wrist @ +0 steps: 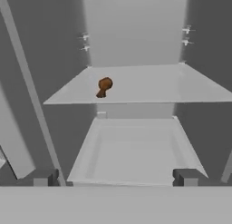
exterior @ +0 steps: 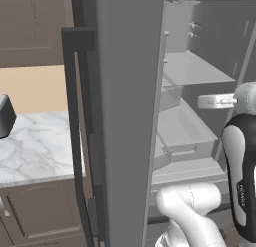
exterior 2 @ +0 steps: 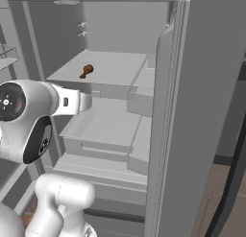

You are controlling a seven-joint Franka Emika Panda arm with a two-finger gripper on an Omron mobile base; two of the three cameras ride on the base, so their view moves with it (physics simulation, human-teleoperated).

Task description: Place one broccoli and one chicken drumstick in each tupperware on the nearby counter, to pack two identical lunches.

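Pincer (wrist: 113,177) wide apart, holding nothing, facing open fridge interior. Brown chicken drumstick (wrist: 103,87) lies on fridge shelf (wrist: 172,85), left of centre, well apart from pincer. Drawer (wrist: 136,150) below shelf.

A tall grey fridge (exterior 2: 120,116) stands open, its door (exterior: 127,116) swung wide with a dark handle (exterior: 75,116) down its edge. Inside, a flat shelf (wrist: 149,85) sits above a pale drawer (wrist: 136,150). Beyond the door, brown upper cabinets (exterior: 30,26) hang over a tan wall (exterior: 30,88).
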